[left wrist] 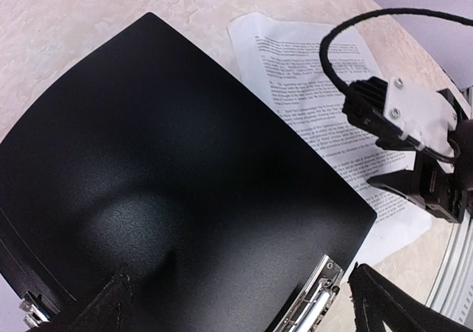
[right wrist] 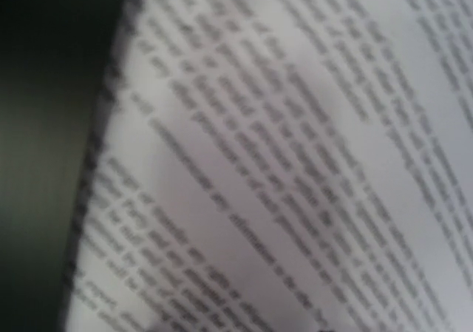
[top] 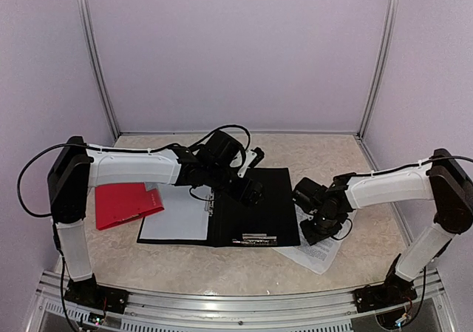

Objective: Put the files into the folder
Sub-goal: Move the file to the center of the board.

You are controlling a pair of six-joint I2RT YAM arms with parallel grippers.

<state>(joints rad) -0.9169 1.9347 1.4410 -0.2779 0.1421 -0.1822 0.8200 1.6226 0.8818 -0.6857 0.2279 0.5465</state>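
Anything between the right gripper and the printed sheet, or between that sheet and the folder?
Nothing shows between the right gripper and the printed sheet. The black folder overlaps the sheet's edge, and the left gripper hangs open over it.

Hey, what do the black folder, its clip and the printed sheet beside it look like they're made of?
Black folder: probably plastic or coated board, matte, with fine pebbled grain and a soft sheen. Clip: metal, judging by its bright silvery shine. Printed sheet: thin white paper with dense black text, buckled, one edge under the folder.
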